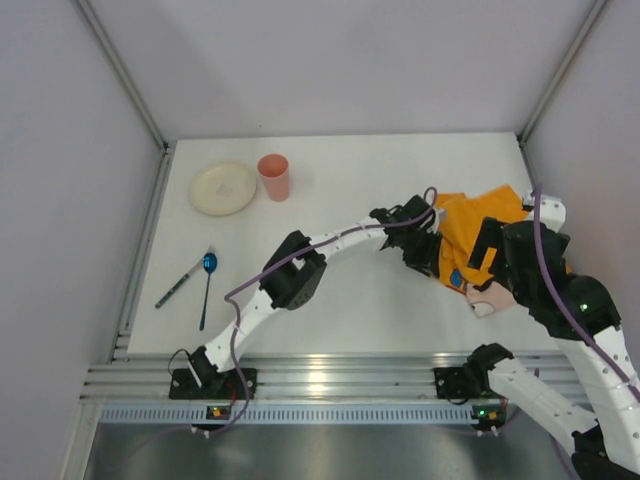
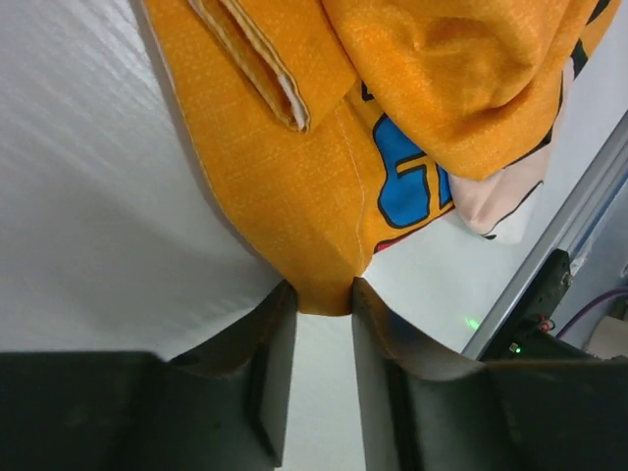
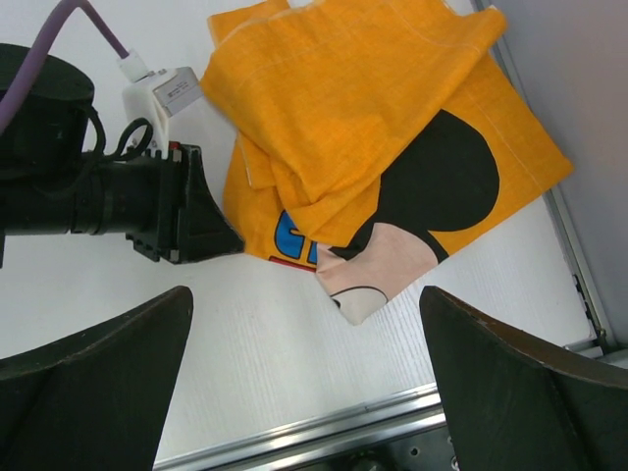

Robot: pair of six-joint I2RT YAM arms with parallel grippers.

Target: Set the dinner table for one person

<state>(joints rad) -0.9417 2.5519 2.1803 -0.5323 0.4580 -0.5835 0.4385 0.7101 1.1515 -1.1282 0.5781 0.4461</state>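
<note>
The left end effector pinches a corner of the crumpled orange mat at the table's right side; the right end effector hovers spread. Plate, cup and cutlery sit unarranged, so most remains.

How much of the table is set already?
Hardly any. The plate, cup and spoon sit unarranged at the far left. Right now the left end effector pinches a corner of the rumpled orange mat; the right end effector hovers open above. Left: flatten the mat, then put the dishes on it.
</note>
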